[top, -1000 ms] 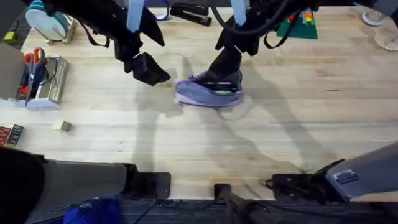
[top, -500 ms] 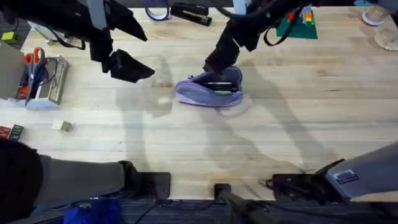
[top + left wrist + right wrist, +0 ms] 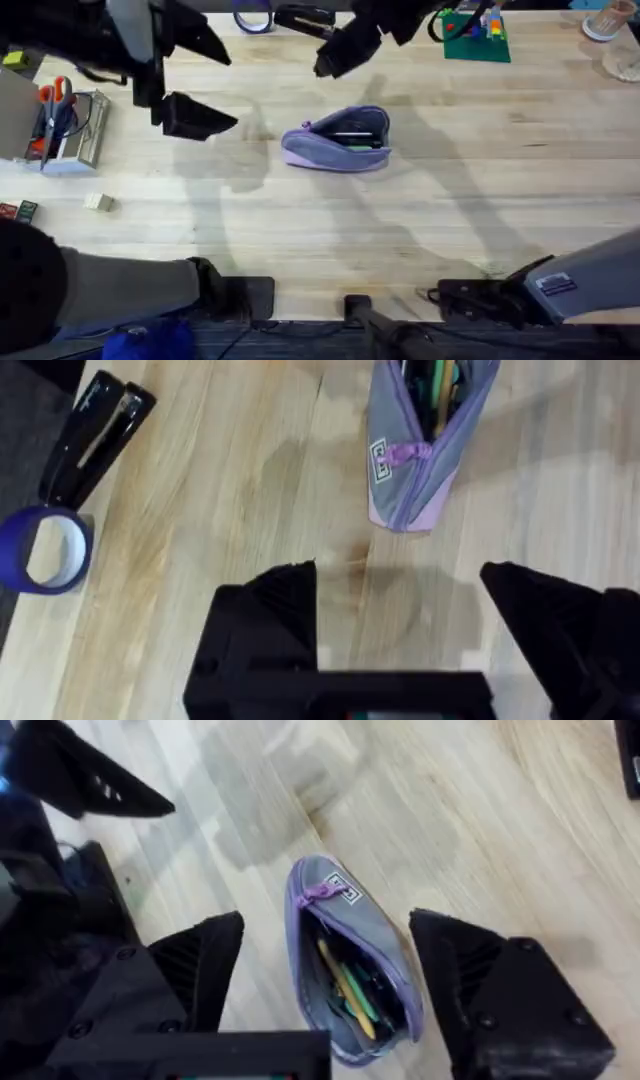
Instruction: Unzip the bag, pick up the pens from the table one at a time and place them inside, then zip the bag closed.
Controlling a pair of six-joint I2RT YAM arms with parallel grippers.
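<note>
The lavender bag (image 3: 335,140) lies unzipped near the middle of the table (image 3: 480,200), and neither gripper touches it. Pens (image 3: 352,139) lie inside its open mouth, with yellow and green ones (image 3: 348,988) showing in the right wrist view. My left gripper (image 3: 196,116) hovers open to the left of the bag (image 3: 420,455), holding nothing. My right gripper (image 3: 338,52) hangs open above and behind the bag (image 3: 345,935), also holding nothing. No pen lies loose on the tabletop in these views.
A black stapler (image 3: 305,20) and a purple tape ring (image 3: 253,18) sit at the back edge. Scissors in a holder (image 3: 58,112) stand at the left, and a small wooden block (image 3: 98,202) lies nearer. A green toy (image 3: 476,36) is at the back right.
My right gripper has risen from the bag's mouth and drawn back toward the far edge. My left gripper has moved left, away from the bag. The bag stays put.
</note>
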